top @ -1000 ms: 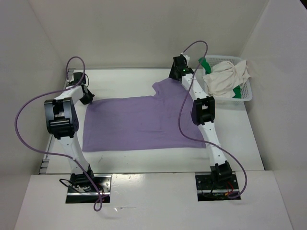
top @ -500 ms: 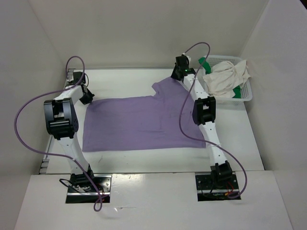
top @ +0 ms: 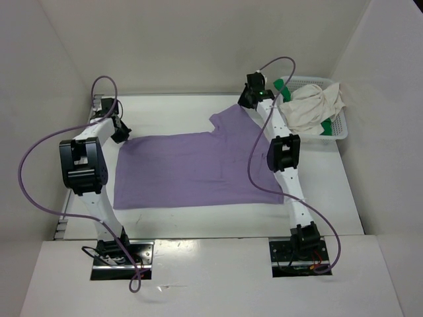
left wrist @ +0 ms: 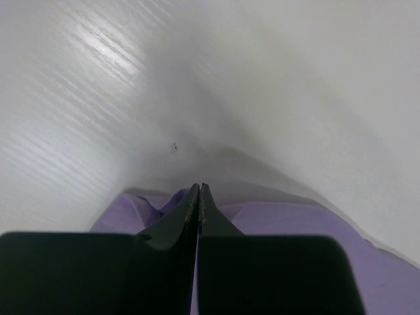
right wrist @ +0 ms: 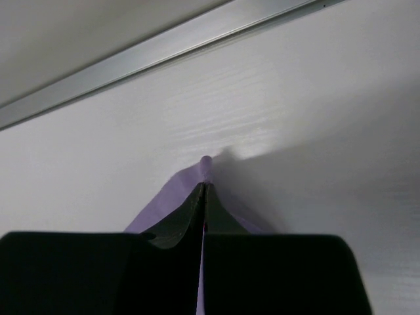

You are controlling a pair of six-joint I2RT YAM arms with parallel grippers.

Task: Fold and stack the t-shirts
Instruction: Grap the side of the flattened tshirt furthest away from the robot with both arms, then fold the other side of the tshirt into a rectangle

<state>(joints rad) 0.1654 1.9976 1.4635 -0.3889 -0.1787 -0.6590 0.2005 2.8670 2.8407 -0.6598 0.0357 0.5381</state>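
My left gripper (top: 121, 132) sits at the far left corner of the purple shirt (top: 192, 168), and my right gripper (top: 246, 100) at its far right corner, where the sleeve juts toward the back of the table (top: 172, 109). From above, the shirt lies spread flat between my two arms, its near edge toward my bases. That overhead view is too coarse to tell me how my fingers stand; the grippers are only small dark shapes at the cloth's edge.

The wrist cameras fill that in. On the left, my two fingers are pressed together with no gap, and purple cloth gathers in small folds right against their tips, so I am clenched on the shirt's edge. On the right, my fingers are likewise squeezed tight, and a narrow peak of purple cloth pokes out just past the tips, pinched between them. Beyond it, that camera shows bare white tabletop and a metal strip (right wrist: 164, 46) along the back edge, which the overhead view barely shows.

Only the overhead camera shows the rest: a white basket (top: 338, 132) at the far right corner of the table, just beside my right arm. The cream shirt (top: 310, 105) is heaped in it, and bits of the green shirt (top: 327, 125) peek out from under it.
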